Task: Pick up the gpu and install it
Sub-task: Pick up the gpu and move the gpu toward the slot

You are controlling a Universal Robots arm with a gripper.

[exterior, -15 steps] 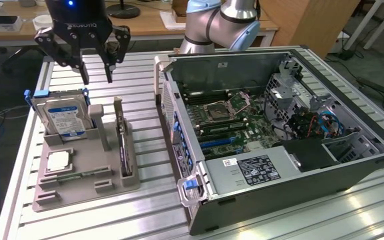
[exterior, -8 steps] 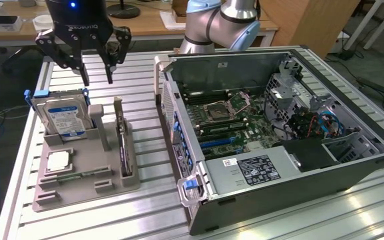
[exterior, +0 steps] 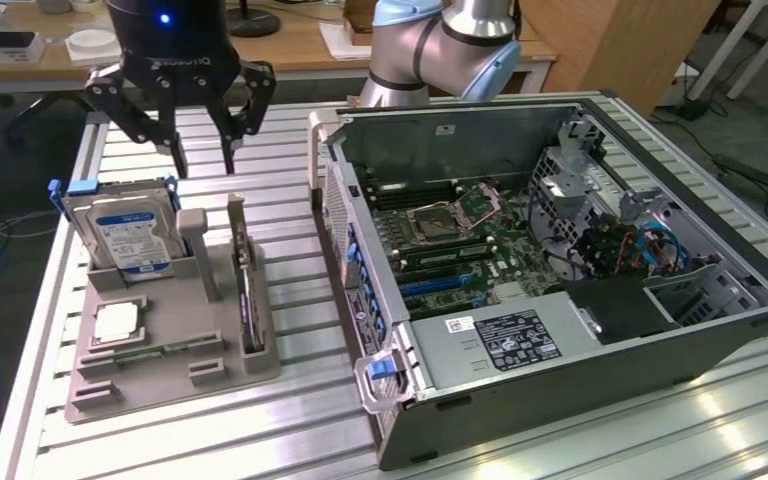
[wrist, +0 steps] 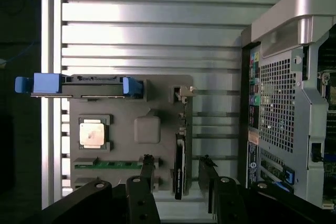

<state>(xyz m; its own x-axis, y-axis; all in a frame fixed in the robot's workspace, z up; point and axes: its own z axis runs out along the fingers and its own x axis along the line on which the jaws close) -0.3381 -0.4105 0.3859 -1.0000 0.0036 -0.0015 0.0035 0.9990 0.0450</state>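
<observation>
Spread fingers (wrist: 148, 169) hover well above the gpu (wrist: 179, 161) standing on edge.

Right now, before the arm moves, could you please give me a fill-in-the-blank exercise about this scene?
1. The gripper hovers over the gray tray with its jaws ____, holding nothing.
2. The gpu stands on its edge in the ____.
3. The hard drive sits upright in a ____ carrier.
Missing words: open; tray; blue.

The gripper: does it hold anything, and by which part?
Nothing is held. The open gripper hangs above the gpu, which stands on edge in the grey tray.
</observation>
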